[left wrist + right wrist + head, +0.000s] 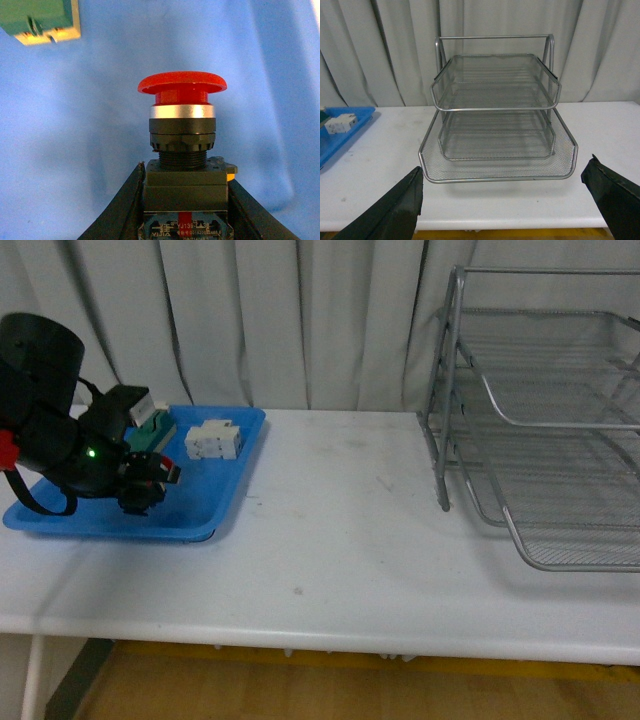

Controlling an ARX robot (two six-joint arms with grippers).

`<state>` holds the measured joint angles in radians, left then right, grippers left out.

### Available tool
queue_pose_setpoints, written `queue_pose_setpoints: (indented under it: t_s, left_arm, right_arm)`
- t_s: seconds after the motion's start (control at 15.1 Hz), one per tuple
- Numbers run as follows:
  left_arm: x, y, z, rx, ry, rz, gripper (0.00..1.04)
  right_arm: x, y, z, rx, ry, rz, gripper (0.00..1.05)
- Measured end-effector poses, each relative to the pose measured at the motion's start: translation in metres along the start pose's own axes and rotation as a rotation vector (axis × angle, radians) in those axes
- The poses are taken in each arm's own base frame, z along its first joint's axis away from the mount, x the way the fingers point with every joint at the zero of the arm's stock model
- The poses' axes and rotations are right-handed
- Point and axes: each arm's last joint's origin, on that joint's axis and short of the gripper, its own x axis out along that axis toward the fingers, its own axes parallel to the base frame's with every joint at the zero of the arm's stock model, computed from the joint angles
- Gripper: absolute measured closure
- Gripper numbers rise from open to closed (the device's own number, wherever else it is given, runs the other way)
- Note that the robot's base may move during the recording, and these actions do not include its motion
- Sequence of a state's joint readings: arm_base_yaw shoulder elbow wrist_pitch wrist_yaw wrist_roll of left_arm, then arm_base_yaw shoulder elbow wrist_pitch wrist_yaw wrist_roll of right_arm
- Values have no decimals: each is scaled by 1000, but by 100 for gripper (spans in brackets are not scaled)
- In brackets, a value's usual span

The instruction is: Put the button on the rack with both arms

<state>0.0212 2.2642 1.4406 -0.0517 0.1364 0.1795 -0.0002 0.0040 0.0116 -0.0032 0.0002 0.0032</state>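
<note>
My left gripper (150, 480) hangs over the blue tray (215, 510) at the table's left and is shut on the button (182, 145). The left wrist view shows its red mushroom cap, silver ring and dark body with a yellow bit, clamped between both black fingers (125, 205). In the front view the button is mostly hidden by the arm. The silver two-tier wire rack (540, 430) stands at the right of the table. My right gripper (505, 200) is open and empty, facing the rack's (495, 125) front from over the table edge; it is out of the front view.
A white terminal block (214, 440) and a green-topped beige switch block (150, 425) lie in the blue tray; the switch block also shows in the left wrist view (42, 20). Grey curtains hang behind the white table (340, 540).
</note>
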Motion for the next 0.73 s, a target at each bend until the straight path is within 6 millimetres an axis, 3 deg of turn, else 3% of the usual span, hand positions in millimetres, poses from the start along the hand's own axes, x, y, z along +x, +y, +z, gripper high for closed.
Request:
queue_pose_setpoints:
  t_s: [0.13,0.26,0.4,0.6,0.73]
  left_arm:
    - [-45,-10,10,-1,-125,-24,69]
    - [-94,-20,4,-4,-234,-48,69]
    - [-125,-26,-15,-4,-282,-45,69]
    - [-187,-33,-76,-47,-349,-11,69]
    - [-204,-35,-103,-70,-376,25,69]
  right_arm:
    - [0,0,0,0,0,0,6]
    - [0,0,0,0,0,0,6]
    - [0,0,0,0,0,0,6]
    - [0,0,0,0,0,0,6]
    - [0,0,0,0,0,0,6]
